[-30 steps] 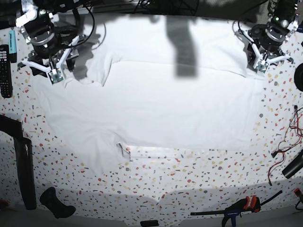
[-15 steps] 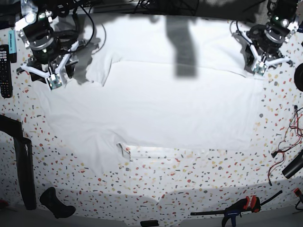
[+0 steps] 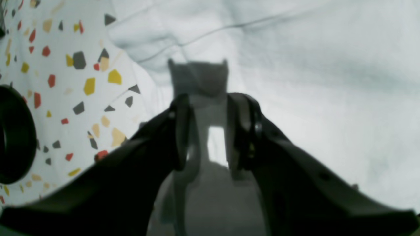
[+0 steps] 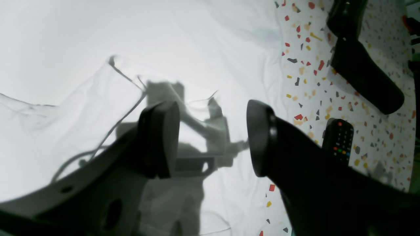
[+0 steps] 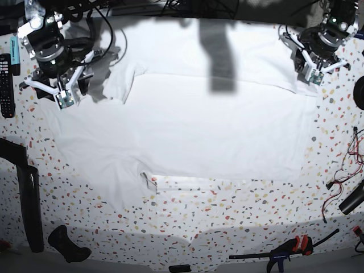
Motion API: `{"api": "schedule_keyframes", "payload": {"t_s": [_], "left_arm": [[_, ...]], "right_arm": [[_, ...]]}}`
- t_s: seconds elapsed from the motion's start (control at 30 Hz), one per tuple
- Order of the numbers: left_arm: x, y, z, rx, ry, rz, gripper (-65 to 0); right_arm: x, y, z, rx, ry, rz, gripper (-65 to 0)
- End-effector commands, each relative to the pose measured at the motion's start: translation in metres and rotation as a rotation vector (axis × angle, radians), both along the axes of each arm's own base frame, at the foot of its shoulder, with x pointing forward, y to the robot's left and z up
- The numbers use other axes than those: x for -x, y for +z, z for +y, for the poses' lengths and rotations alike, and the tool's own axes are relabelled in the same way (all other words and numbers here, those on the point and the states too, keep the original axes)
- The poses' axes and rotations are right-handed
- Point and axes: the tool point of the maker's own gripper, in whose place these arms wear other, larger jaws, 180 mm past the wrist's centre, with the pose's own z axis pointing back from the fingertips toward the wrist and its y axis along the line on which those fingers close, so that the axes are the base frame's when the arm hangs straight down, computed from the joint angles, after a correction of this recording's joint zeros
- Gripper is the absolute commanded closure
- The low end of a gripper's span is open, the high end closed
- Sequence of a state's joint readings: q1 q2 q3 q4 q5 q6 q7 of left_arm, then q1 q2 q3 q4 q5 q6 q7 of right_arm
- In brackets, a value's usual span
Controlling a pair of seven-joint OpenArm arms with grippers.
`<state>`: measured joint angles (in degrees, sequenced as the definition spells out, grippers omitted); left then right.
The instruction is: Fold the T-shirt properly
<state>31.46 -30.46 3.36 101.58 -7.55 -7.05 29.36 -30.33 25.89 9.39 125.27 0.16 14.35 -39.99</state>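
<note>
Overhead, both grippers [image 5: 63,94] [image 5: 314,74] hang open (nothing held) above the T-shirt [image 5: 187,125].

Soft cloth on a speckled top
The shirt [image 5: 187,125] is matt white cloth, lightly creased; the table [image 5: 227,210] looks smooth, terrazzo-patterned.

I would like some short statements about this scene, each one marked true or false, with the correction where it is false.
1. The T-shirt lies spread on the speckled tabletop. True.
2. The right gripper is shut on the cloth. False: its fingers stand apart above the shirt, with nothing between them.
3. A remote control lies on the table beside the shirt. True.
4. The left gripper holds a red clamp. False: it holds nothing, and only white cloth shows through the gap between its fingers.
5. The T-shirt is black with a print. False: it is plain white.
</note>
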Motion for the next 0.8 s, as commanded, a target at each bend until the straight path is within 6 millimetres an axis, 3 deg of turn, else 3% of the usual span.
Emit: {"api": "schedule_keyframes", "payload": {"t_s": [0.0,0.17,0.33,0.77], "left_arm": [[0.019,-0.01,0.015,-0.063,0.02,0.082,-18.5],[0.033,-0.015,0.016,-0.066,0.02,0.117,-18.5],[0.03,-0.01,0.013,-0.064,0.015,0.109,-18.5],[-0.021,0.068,-0.036,0.011,-0.086,-0.136,-18.5]], "right_arm": [[-0.005,0.011,0.0,0.009,0.012,-0.04,-32.1],[-0.005,0.011,0.0,0.009,0.012,-0.04,-32.1],[-0.005,0.011,0.0,0.009,0.012,-0.04,-32.1],[-0.006,0.012,0.001,0.006,0.016,-0.048,-32.1]]}}
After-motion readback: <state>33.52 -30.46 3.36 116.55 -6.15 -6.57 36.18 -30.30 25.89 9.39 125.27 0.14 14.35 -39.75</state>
